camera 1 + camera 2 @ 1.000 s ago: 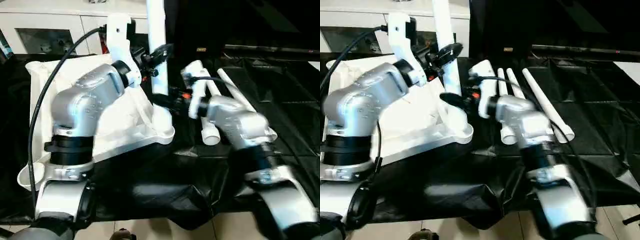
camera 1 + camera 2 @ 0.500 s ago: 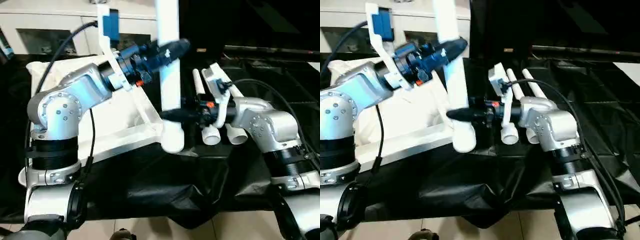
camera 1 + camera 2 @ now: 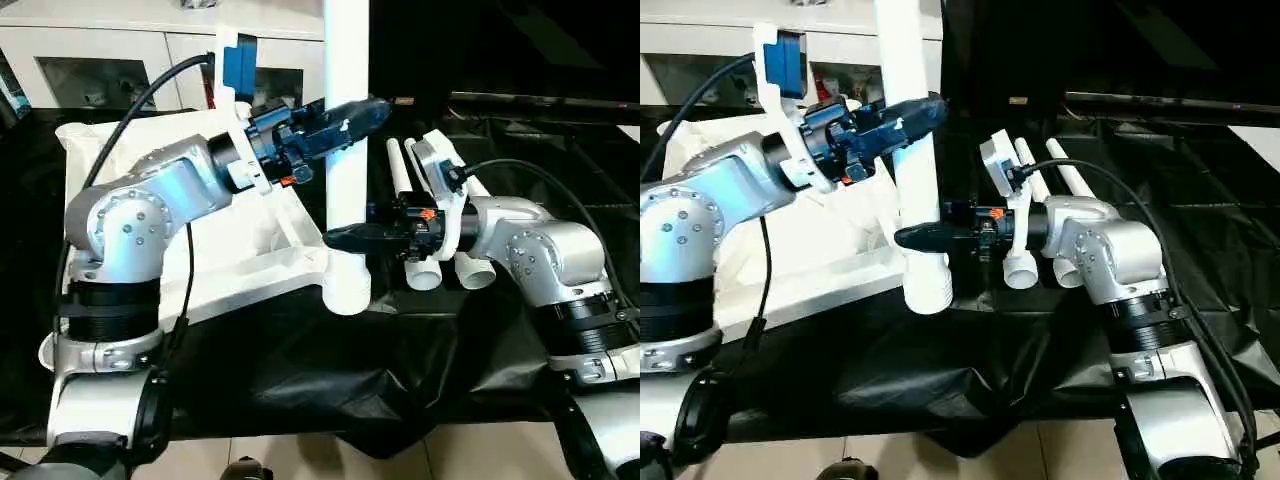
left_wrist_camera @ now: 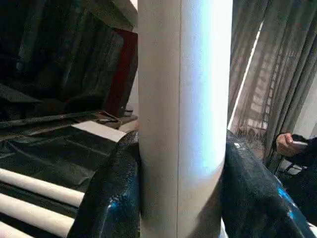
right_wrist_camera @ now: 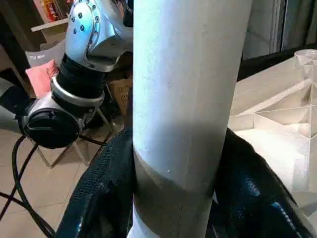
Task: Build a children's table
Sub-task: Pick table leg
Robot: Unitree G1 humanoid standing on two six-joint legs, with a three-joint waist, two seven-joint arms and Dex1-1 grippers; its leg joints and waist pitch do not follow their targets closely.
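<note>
Both sets of fingers have carried the upright leg (image 3: 346,150) off the tabletop (image 3: 250,235); left fingers (image 3: 345,118) clasp it high, right fingers (image 3: 345,236) low, socket leftward.

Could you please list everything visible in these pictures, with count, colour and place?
tabletop: one, white, ribbed underside up, on the black sheet at the robot's left.
held leg: one, white, upright, off the tabletop's near corner.
spare legs: three, white, lying side by side at the right.
black sheet: one, covering the work surface.
cabinet: one, white, glass doors, behind.
person's hand: one, in the background.
left hand: black fingers clamped on the held leg, higher up.
right hand: black fingers clamped lower.
</note>
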